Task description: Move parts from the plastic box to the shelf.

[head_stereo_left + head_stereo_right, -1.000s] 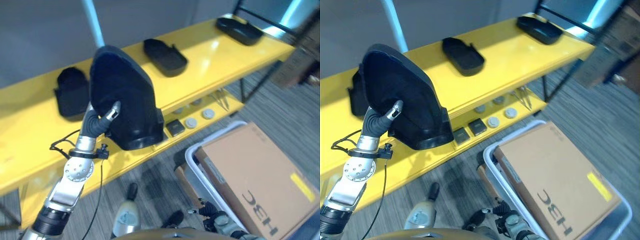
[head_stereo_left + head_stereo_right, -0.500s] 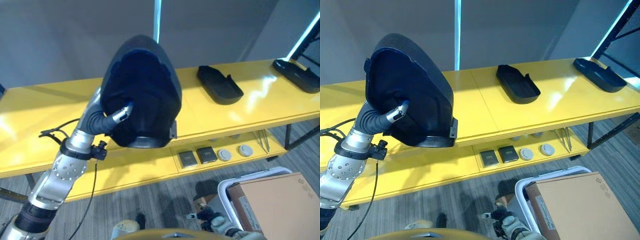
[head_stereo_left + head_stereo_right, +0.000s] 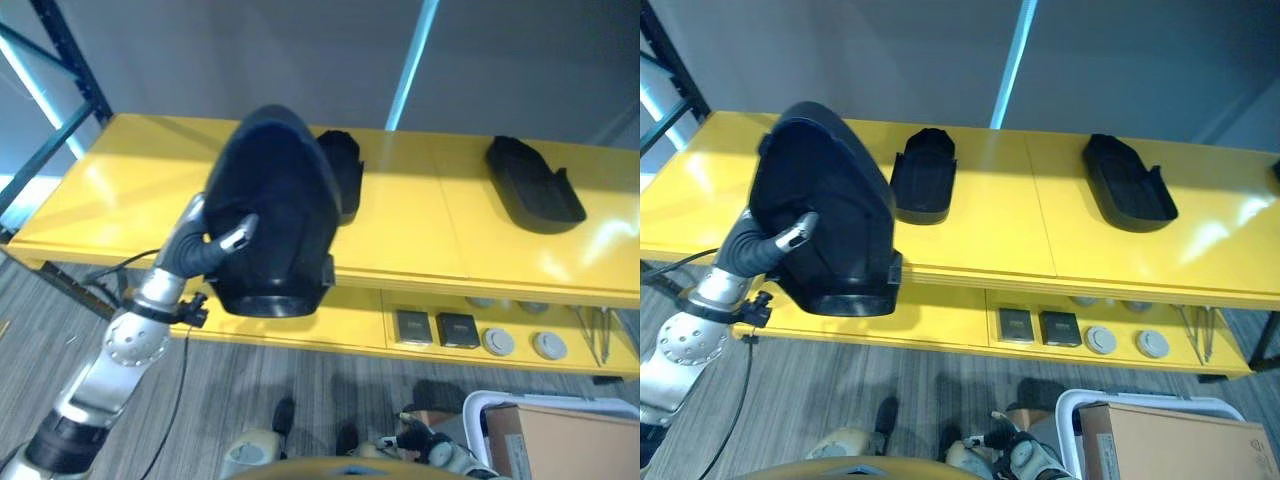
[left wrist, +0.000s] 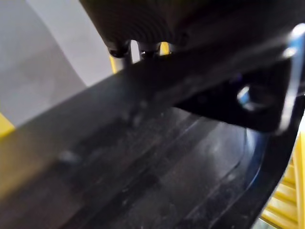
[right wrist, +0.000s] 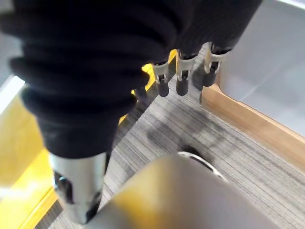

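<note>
In the left eye view the left hand point(image 3: 228, 236) holds a big black part point(image 3: 270, 210) up in front of the yellow shelf point(image 3: 400, 215), thumb hooked over the part's near rim and the fingers hidden behind it, so the grip looks closed on the part. Two more parts already lie on the top board: one point(image 3: 342, 172) just behind the held part, another point(image 3: 532, 185) well to the right. Since the earlier pictures the whole scene has slid right, which is the head turning left, not the shelf moving; the part has stayed in the hand through it, and bare board now shows to the left, likely the spot for this part. The box point(image 3: 540, 440) with its carton sits at the lower right corner. The right eye view shows the same: the part is above the shelf's front edge, not yet set down, with small items on the lower board point(image 3: 1080, 330). In the left wrist view the part's dark inner wall point(image 4: 157, 157) runs close past the fingers point(image 4: 125, 51), which press its rim. In the right wrist view the right hand point(image 5: 183, 78) hangs idle over the floor, fingers slack and holding nothing.
</note>
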`<state>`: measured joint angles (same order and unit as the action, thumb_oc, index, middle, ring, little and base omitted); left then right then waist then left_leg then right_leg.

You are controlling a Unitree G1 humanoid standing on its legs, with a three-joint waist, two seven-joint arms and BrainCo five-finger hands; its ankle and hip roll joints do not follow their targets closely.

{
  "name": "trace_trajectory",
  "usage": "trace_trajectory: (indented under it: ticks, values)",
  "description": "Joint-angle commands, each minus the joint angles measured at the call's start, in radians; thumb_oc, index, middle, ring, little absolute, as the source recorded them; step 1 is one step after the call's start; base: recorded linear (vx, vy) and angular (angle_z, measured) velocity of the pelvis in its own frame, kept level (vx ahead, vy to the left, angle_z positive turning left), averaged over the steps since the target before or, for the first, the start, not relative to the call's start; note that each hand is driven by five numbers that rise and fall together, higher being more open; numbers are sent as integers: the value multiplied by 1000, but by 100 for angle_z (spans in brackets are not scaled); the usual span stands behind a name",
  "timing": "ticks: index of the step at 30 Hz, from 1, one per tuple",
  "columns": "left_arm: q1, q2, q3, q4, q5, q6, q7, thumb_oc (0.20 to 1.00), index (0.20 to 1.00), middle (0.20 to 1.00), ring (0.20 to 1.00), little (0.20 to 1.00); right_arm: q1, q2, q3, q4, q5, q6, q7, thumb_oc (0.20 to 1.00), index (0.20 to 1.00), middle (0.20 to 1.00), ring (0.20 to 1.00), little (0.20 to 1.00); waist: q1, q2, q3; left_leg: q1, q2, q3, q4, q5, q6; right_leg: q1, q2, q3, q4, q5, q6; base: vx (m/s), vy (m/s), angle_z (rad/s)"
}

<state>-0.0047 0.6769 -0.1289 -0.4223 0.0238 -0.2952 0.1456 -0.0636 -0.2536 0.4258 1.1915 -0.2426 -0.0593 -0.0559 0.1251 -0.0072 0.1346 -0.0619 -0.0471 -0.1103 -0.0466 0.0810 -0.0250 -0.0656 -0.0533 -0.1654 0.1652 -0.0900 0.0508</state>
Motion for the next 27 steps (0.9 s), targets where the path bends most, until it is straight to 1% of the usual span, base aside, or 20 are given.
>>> trace_trajectory:
  ticks: [1, 4, 6, 8, 9, 10, 12, 14, 15, 16, 17, 18, 20, 21, 22, 23, 24, 25, 26, 27]
  values:
    - [-98, -47, 57, -55, -73, -48, 25, 200, 200, 200, 200, 200, 1, 14, 42, 15, -16, 9, 18, 1000, 1000, 1000, 1000, 1000, -34, -39, 12, 10, -27, 12, 179, -197, -9, 128, -15, -92, -209, 39, 32, -22, -11, 23]
    - [-101, -54, 48, -56, -96, -41, -7, 200, 200, 200, 200, 200, -6, -5, 18, 22, -8, 14, 15, 1000, 1000, 1000, 1000, 1000, -43, -31, 23, -15, 38, 107, 221, -196, -27, 153, -44, -157, -194, 15, 21, 18, 55, 67]
    - [-87, -52, 62, -53, -121, -40, -11, 200, 200, 200, 200, 200, -15, -13, -17, 39, 22, 22, 7, 1000, 1000, 1000, 1000, 1000, -46, -28, 24, -11, 114, 106, 205, -167, -49, 169, -69, -175, -186, 7, 23, 82, 175, 106]
    - [-54, -42, 91, -40, -162, -41, -1, 200, 200, 200, 200, 200, -17, -15, -21, 37, 36, 27, 17, 1000, 1000, 1000, 1000, 1000, -49, -23, 8, -6, 272, 65, 127, -57, -91, 178, -118, -181, -181, -5, 37, 136, 327, 32]
    - [-52, -42, 93, -40, -163, -41, -1, 200, 200, 200, 200, 200, -16, -15, -19, 37, 36, 28, 17, 1000, 1000, 1000, 1000, 1000, -50, -22, 6, -3, 276, 65, 117, -51, -94, 177, -114, -181, -179, -6, 35, 108, 292, 30]
    - [-46, -41, 102, -35, -168, -40, 4, 200, 200, 200, 200, 200, -16, -17, -21, 33, 38, 28, 17, 1000, 1000, 1000, 1000, 1000, -48, -18, 5, -7, 319, 50, 103, -7, -106, 178, -129, -180, -178, -6, 45, 76, 239, 13]
    - [-26, -30, 132, -30, -162, -36, 14, 200, 200, 200, 200, 200, -17, -26, -38, 26, 53, 29, 12, 1000, 1000, 1000, 1000, 1000, -49, -1, -1, -6, 405, 0, 45, 103, -144, 177, -148, -156, -173, -10, 67, 114, 416, -9]
    - [-20, -17, 150, -22, -153, -39, 22, 200, 200, 200, 200, 200, -28, -27, -43, 46, 41, 37, 6, 1000, 1000, 1000, 1000, 1000, -45, 21, -9, -3, 449, -59, -8, 207, -187, 179, -162, -134, -166, -11, 86, 115, 469, -28]
    - [-22, -6, 152, -17, -145, -40, 26, 200, 200, 200, 200, 200, -34, -26, -33, 57, 23, 40, 9, 1000, 1000, 1000, 1000, 1000, -39, 30, -14, 1, 452, -86, -16, 226, -200, 187, -172, -129, -168, -8, 99, 178, 634, -29]
    - [-43, 12, 146, -14, -139, -37, 20, 200, 200, 200, 200, 200, -41, -29, -34, 57, 14, 38, 13, 1000, 1000, 1000, 1000, 1000, -39, 42, -31, -4, 424, -90, 9, 174, -212, 204, -201, -141, -175, 18, 123, 143, 477, -17]
    - [-45, 12, 144, -13, -140, -37, 20, 200, 200, 200, 200, 200, -42, -29, -36, 57, 14, 38, 13, 1000, 1000, 1000, 1000, 1000, -38, 40, -31, -7, 421, -90, 16, 169, -211, 206, -204, -141, -177, 19, 125, 150, 505, 0]
    - [-57, 16, 134, -15, -140, -33, 6, 200, 200, 200, 200, 200, -37, -29, -58, 58, 25, 40, 16, 1000, 1000, 1000, 1000, 1000, -44, 41, -43, 3, 400, -67, 13, 117, -207, 219, -224, -152, -185, 35, 139, 113, 429, 25]
    - [-106, 27, 91, 8, -145, -24, -13, 200, 200, 200, 200, 200, -34, -20, -97, 54, 47, 44, 10, 1000, 1000, 1000, 1000, 1000, -59, 24, -59, 26, 330, -22, 11, -41, -188, 221, -292, -170, -197, 94, 168, 139, 580, 44]
    - [-123, 39, 76, 13, -134, -19, -12, 200, 200, 200, 200, 200, -36, -14, -103, 51, 44, 50, 6, 1000, 1000, 1000, 1000, 1000, -56, 5, -59, 33, 284, -10, 24, -87, -153, 211, -327, -163, -189, 129, 182, 131, 686, 22]
    - [-135, 54, 78, 12, -140, -12, -25, 200, 200, 200, 200, 200, -44, 2, -108, 51, 15, 66, 2, 1000, 1000, 1000, 1000, 1000, -66, -13, -59, 68, 218, 27, 1, -128, -111, 169, -393, -147, -143, 244, 202, 94, 680, -10]
    - [-140, 55, 83, 19, -137, -8, -16, 200, 200, 200, 200, 200, -58, 4, -97, 62, -28, 79, -6, 1000, 1000, 1000, 1000, 1000, -65, -20, -52, 83, 188, 42, -5, -138, -89, 140, -424, -140, -124, 310, 206, 51, 547, -36]
    - [-141, 55, 83, 21, -136, -8, -15, 200, 200, 200, 200, 200, -61, 5, -97, 64, -30, 79, -6, 1000, 1000, 1000, 1000, 1000, -61, -23, -50, 83, 183, 48, -5, -137, -86, 135, -429, -132, -124, 314, 208, -27, 335, -47]
    - [-143, 53, 88, 23, -122, -8, -4, 200, 200, 200, 200, 200, -73, 4, -95, 65, -57, 82, -29, 1000, 1000, 1000, 1000, 1000, -55, -22, -40, 84, 165, 74, 2, -146, -68, 105, -450, -155, -106, 352, 204, -48, 314, -50]
    - [-140, 54, 95, 22, -109, -4, -3, 200, 200, 200, 200, 200, -79, 6, -110, 56, -44, 80, -45, 1000, 1000, 1000, 1000, 1000, -58, -14, -36, 86, 156, 94, 4, -150, -57, 94, -446, -174, -94, 334, 195, -43, 426, -49]
    - [-134, 60, 98, 23, -103, 4, -14, 200, 200, 200, 200, 200, -75, 12, -117, 55, -30, 80, -44, 1000, 1000, 1000, 1000, 1000, -62, -2, -30, 100, 152, 105, 3, -156, -44, 82, -415, -166, -59, 290, 183, -30, 278, -45]
